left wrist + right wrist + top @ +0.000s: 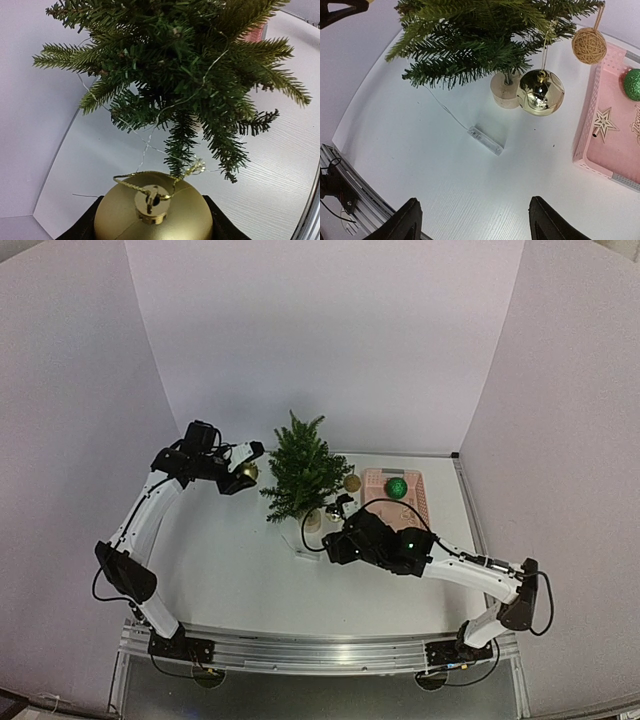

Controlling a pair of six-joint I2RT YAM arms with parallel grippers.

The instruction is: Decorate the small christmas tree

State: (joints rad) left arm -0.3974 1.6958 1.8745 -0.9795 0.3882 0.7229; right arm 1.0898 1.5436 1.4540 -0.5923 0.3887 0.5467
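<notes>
Looking down from above, I see the tree (303, 475) upright at the far middle of the tabletop (230, 570), between my two arms. My left fingers (234, 483) sit just beside its left flank, gripping a matte ball (248, 472) at branch height. My right fingers (341, 506) are low, near the pot (313, 520) on the other side. The left set is nearer the foliage, so I judge the hanging falls to it.

From the left wrist, the matte ball (152, 212) fills the space between my left fingers (80, 230), its cap and cord loop (145, 182) facing forward. The tree (175, 70) lies straight ahead and above, with its trunk axis upright. One drooping branch tip reaches down to just past the loop; whether they touch I cannot tell. The loop has to slip onto that tip, so I reckon on a short push ahead and up.

From the right wrist, my right fingers (407, 222) stand wide with nothing between them. Ahead of them are the pot (505, 91), a shiny ball (540, 92) hanging from a low branch, and a wicker ball (589, 46) further right. The basket (584, 130) lies ahead to the right.
</notes>
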